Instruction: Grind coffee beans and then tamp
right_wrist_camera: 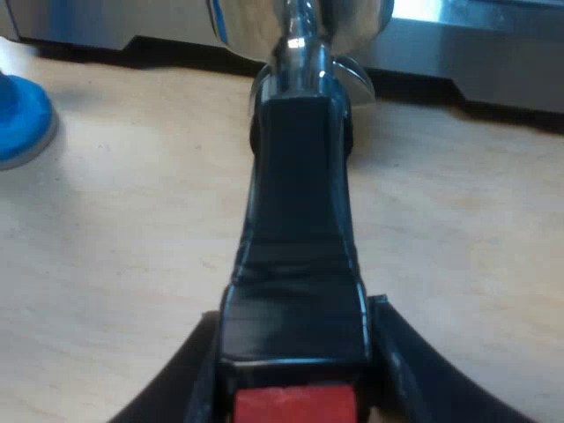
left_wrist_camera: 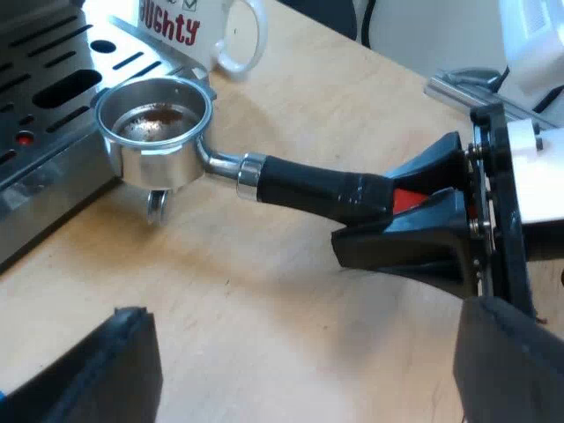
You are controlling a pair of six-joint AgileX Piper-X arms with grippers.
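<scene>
Holder (left_wrist_camera: 154,132): basket up, brown grounds inside, sitting just beside the machine (left_wrist_camera: 53,97) tray edge, low over the table (left_wrist_camera: 352,88); whether its spout touches the wood, cannot tell. Right gripper (right_wrist_camera: 295,335) is clamped on the handle (left_wrist_camera: 308,187) at the red end. Left gripper (left_wrist_camera: 308,308): fingers spread wide, nothing held, hanging above bare table near the handle. Mug (left_wrist_camera: 220,31) stands beyond the basket. Blue tamper (right_wrist_camera: 22,119) on the table near the machine.

The holder (left_wrist_camera: 159,163) is polished metal with a glossy black handle (right_wrist_camera: 300,229), on a matt wooden table (left_wrist_camera: 291,300).
</scene>
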